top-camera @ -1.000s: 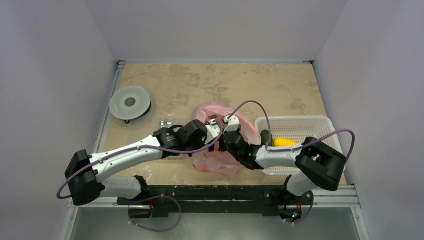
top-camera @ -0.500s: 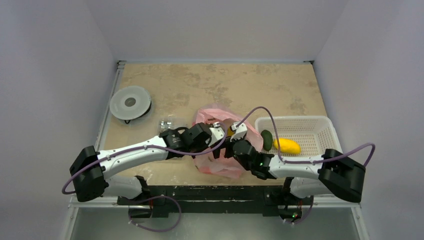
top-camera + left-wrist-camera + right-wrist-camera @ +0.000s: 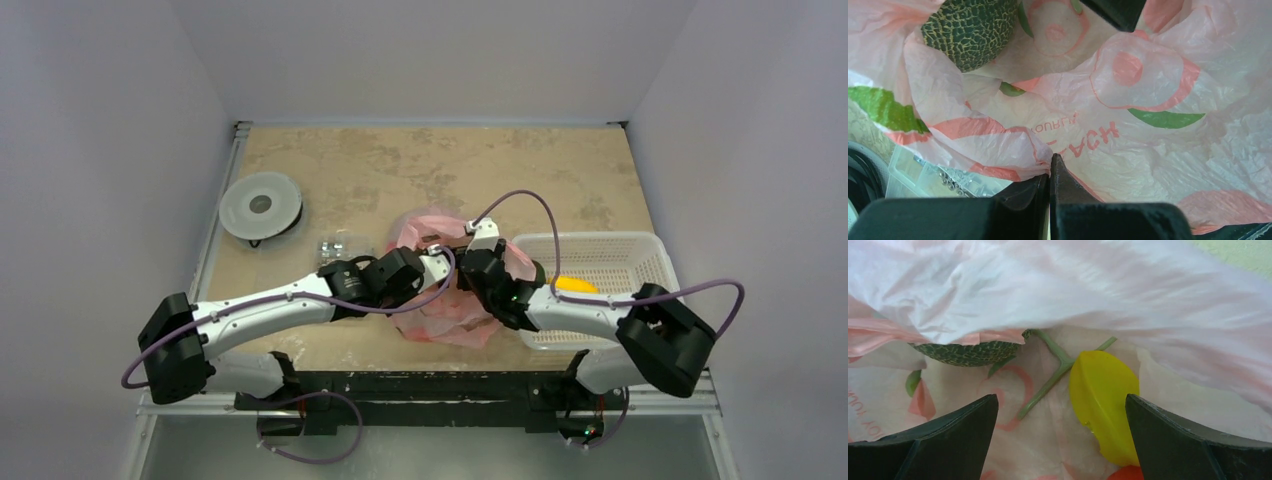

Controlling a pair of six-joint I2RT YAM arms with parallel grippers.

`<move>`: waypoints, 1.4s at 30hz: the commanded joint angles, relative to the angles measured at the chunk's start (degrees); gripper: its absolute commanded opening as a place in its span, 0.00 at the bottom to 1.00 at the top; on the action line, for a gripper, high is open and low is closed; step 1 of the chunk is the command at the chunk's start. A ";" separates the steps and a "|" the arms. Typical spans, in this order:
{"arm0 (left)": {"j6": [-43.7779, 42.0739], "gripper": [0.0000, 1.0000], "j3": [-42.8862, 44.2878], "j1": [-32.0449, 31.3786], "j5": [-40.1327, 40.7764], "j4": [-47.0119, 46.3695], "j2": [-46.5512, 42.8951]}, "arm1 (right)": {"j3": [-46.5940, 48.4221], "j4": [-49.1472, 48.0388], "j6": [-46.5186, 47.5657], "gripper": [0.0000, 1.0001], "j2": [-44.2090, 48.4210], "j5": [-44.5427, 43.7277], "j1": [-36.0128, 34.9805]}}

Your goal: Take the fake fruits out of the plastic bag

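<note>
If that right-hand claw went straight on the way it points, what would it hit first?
Most likely the yellow fruit, inside the plastic bag between the fingers of the open right gripper. Depth is unclear: the green stem beside it or the bag film could come first.

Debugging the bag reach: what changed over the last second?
The right gripper moved a little farther from the bases, into the mouth of the plastic bag. It is open and holds nothing; a yellow fruit and a netted green melon lie ahead of it. The left gripper stayed shut on the bag's edge. The white basket and its yellow piece did not move.
</note>
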State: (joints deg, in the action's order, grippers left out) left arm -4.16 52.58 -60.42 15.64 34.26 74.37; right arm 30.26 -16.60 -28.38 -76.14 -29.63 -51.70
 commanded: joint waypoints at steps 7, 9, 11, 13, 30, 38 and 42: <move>-1.47 0.00 -0.81 -0.22 2.50 -0.95 -5.16 | 13.25 9.30 5.22 0.99 -11.65 -9.92 -0.15; -1.52 0.00 -1.01 -0.22 2.87 -1.05 -6.23 | 16.24 9.75 7.58 0.99 -13.39 -11.57 -0.14; -1.57 0.00 -1.03 -0.22 3.30 -0.84 -7.08 | 17.84 8.34 10.64 0.99 -15.66 -14.34 -0.01; -1.65 0.00 -1.05 -0.21 3.87 -0.69 -7.55 | 18.27 6.22 12.90 0.99 -18.16 -15.12 0.15; -0.97 0.00 -1.37 -0.13 12.66 0.30 -7.31 | 19.01 8.32 5.64 0.50 -28.07 -3.60 0.09; -0.18 0.00 -1.24 0.50 13.71 0.49 -5.44 | 16.19 5.30 5.09 0.25 -23.81 1.65 -0.06; 0.20 0.00 -0.75 1.14 12.98 0.89 -4.32 | 14.85 4.37 3.90 0.11 -20.99 5.46 -0.07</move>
State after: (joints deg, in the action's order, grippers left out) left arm -4.14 51.35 -60.03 27.83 35.40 69.23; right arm 47.33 -12.80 -20.64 -99.24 -31.57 -51.27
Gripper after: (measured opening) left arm 0.003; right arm 0.555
